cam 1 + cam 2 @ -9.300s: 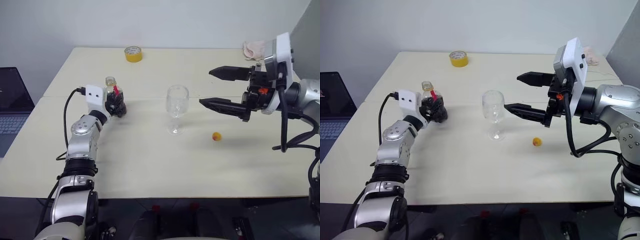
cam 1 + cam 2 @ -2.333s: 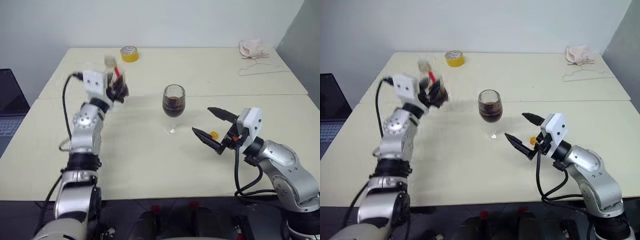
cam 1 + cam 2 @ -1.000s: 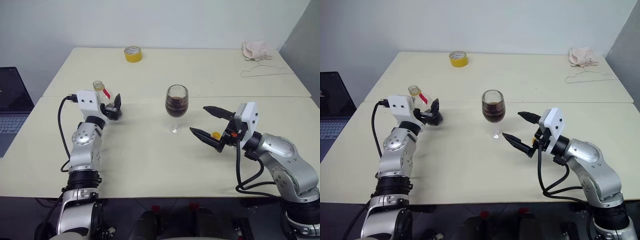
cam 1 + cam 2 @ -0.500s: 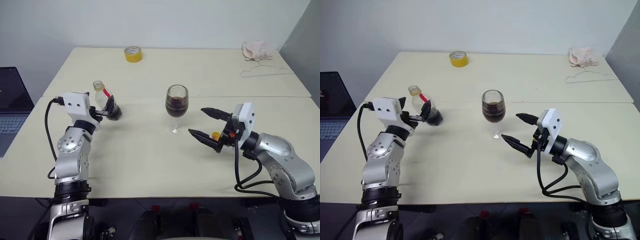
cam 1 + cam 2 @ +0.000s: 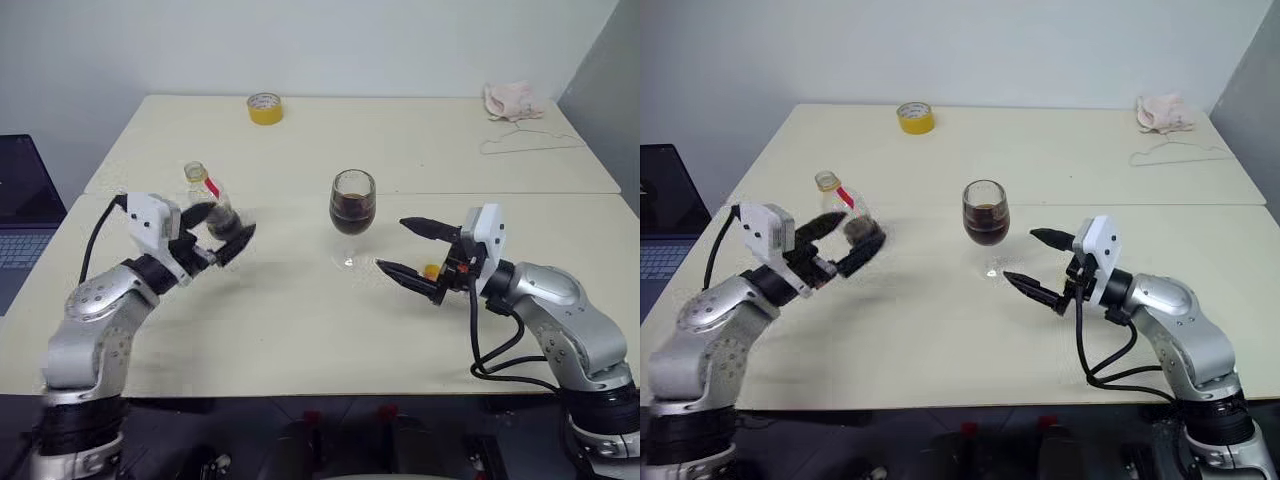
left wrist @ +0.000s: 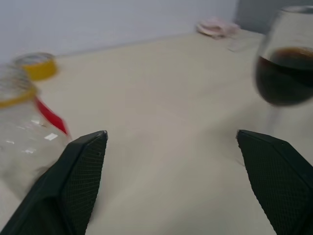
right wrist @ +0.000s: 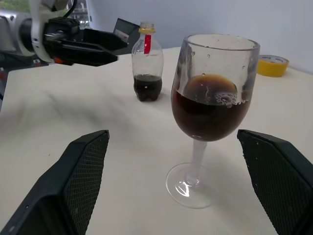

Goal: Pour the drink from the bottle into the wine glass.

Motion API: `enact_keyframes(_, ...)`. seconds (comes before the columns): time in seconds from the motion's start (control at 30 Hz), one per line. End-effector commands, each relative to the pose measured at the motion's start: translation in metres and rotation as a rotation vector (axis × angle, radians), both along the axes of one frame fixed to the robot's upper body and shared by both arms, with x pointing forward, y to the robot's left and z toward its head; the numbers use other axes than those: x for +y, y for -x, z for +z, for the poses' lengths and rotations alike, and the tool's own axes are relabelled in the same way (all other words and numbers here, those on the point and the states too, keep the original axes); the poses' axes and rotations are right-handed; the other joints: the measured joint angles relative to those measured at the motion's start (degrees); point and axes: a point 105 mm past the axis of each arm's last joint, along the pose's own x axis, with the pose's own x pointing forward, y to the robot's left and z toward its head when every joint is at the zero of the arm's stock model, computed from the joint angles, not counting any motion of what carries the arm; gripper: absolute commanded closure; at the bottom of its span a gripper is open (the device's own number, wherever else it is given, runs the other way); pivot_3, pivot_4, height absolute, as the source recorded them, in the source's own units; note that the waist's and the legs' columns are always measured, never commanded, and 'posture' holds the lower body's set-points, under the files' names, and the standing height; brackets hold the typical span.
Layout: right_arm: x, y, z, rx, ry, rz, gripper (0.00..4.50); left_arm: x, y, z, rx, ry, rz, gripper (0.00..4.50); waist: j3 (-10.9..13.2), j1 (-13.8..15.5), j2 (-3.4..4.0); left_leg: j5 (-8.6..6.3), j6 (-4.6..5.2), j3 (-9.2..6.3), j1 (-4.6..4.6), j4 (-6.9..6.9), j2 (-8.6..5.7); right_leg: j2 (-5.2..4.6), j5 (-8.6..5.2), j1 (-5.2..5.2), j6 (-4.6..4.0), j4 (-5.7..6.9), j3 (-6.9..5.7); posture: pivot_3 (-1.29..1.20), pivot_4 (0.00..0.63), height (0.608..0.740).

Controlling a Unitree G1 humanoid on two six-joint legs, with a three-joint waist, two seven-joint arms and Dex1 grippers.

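The wine glass stands upright in the middle of the bench, and the drink fills about half of its bowl. So the pouring looks done. The bottle stands upright on the bench well to the left of the glass, with just a little dark drink at its bottom and its mouth open.

The left hand is wide open and holds nothing. It is just beside the bottle, on the near side, not touching it. The right hand is wide open too and empty, near the foot of the glass on its right. A small yellow thing, likely the bottle's cap, lies on the bench beneath that hand.

Next, both hands only need to move away without bumping the glass.
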Motion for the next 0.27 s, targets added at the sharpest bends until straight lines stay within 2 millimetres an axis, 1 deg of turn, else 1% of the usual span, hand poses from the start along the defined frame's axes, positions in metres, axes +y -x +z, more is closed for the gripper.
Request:
enact_keyframes(0.03,-0.016,0.007,0.014,-0.006,0.034,0.036,0.00,-0.002,0.014,0.011,0.023,-0.033,-0.093,0.04,0.01,0.15,0.01,0.00,0.00,0.00,0.02,0.00,-0.01,0.00,0.00,0.02,0.00,-0.04,0.00,0.00,0.150,0.740)
enact_keyframes(0.1,-0.027,0.012,0.019,0.015,0.050,0.057,0.00,0.010,0.017,0.008,0.052,-0.088,-0.082,0.04,0.01,0.08,0.03,0.00,0.01,0.01,0.02,-0.01,0.00,0.01,0.00,0.10,0.00,-0.11,0.00,0.00,0.150,0.740)
enact_keyframes(0.17,-0.038,0.013,0.028,0.016,0.053,0.051,0.00,0.018,0.022,0.011,0.062,-0.107,-0.082,0.04,0.03,0.03,0.05,0.00,0.01,0.03,0.04,-0.06,0.01,0.01,0.00,0.11,0.00,-0.15,0.02,0.00,0.150,0.740)
enact_keyframes(0.27,-0.046,0.010,0.036,0.015,0.058,0.036,0.00,0.023,0.026,0.017,0.062,-0.113,-0.093,0.04,0.03,0.04,0.05,0.00,0.01,0.03,0.06,-0.09,0.05,0.02,0.00,0.13,-0.01,-0.18,0.00,0.00,0.150,0.740)
